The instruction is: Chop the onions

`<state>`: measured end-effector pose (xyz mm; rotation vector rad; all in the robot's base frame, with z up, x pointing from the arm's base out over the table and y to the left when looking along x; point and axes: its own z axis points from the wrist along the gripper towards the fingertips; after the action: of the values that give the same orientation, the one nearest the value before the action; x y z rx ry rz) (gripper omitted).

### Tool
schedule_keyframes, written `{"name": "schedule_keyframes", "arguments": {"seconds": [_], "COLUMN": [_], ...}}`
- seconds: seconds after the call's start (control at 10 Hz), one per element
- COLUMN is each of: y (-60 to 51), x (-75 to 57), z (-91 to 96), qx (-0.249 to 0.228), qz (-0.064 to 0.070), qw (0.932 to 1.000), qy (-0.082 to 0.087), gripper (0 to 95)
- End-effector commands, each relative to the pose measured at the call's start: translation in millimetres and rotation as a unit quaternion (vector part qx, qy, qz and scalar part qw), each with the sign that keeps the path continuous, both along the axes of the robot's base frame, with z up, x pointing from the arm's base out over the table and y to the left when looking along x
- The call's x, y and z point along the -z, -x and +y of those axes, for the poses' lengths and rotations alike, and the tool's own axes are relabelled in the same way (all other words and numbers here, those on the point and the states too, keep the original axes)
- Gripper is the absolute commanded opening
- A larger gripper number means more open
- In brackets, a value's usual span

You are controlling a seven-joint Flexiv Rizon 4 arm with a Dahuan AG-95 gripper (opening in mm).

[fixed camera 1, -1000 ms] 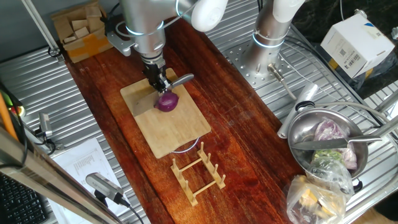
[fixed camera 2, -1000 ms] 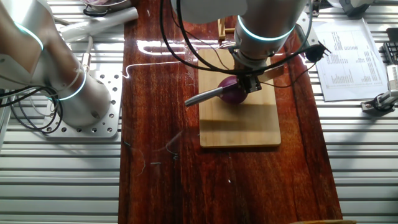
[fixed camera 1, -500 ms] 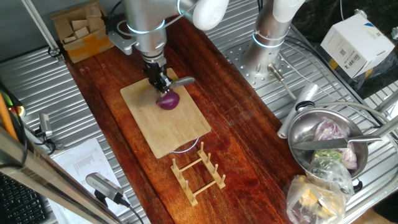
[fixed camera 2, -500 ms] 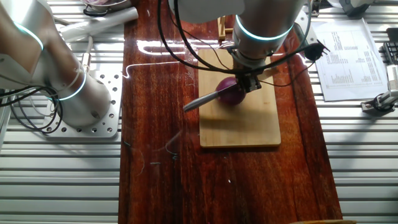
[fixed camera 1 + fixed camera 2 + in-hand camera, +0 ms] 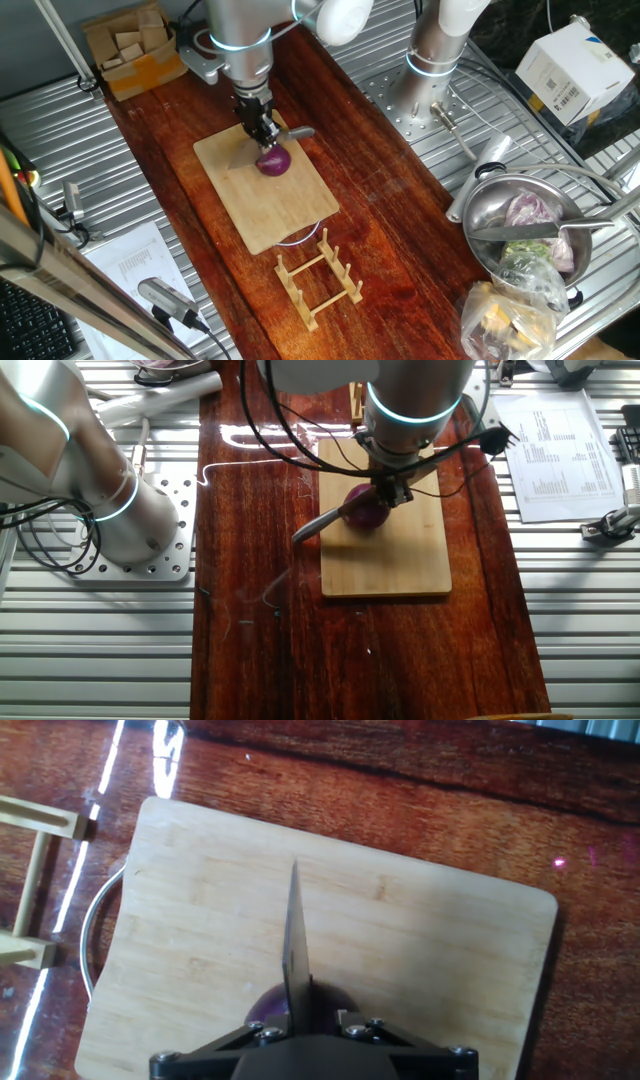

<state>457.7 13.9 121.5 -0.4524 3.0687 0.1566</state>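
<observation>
Onion (image 5: 273,162) sits on bamboo board (image 5: 285,215) atop dark wooden table (image 5: 390,230).

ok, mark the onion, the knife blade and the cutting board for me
onion (image 5: 274,162), one fixed view, on its purple skin.
knife blade (image 5: 295,955), hand view, on the flat of the blade.
cutting board (image 5: 400,560), the other fixed view, on bare bamboo near the front.
</observation>
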Motion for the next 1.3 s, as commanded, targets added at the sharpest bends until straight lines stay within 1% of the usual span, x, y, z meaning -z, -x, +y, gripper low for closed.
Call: {"name": "schedule_keyframes", "arguments": {"seconds": [0.1, 0.3, 0.4, 0.6, 0.7, 0.8, 1.1, 1.2, 1.3], "y": [6.0, 11.0, 13.3, 19.3, 19.8, 20.9, 20.4, 19.1, 16.7], "x": [-1.1, 0.0, 0.5, 1.4, 0.4, 0.0, 2.4, 2.4, 1.6], "z": [1.0, 2.0, 2.4, 3.8, 4.0, 4.2, 4.1, 3.8, 3.2], "qx": [0.001, 0.002, 0.002, 0.005, 0.004, 0.007, 0.007, 0.014, 0.02], "qz": [-0.001, -0.002, -0.003, -0.003, -0.002, -0.001, -0.001, 0.014, 0.036], "qw": [1.0, 1.0, 1.0, 1.0, 1.0, 1.0, 1.0, 0.9998, 0.9991], "qy": [-0.004, -0.004, -0.004, -0.005, 0.002, -0.006, -0.002, 0.0, 0.007], "gripper": [19.0, 19.0, 0.0, 0.0, 0.0, 0.0, 0.0, 0.0, 0.0]}}
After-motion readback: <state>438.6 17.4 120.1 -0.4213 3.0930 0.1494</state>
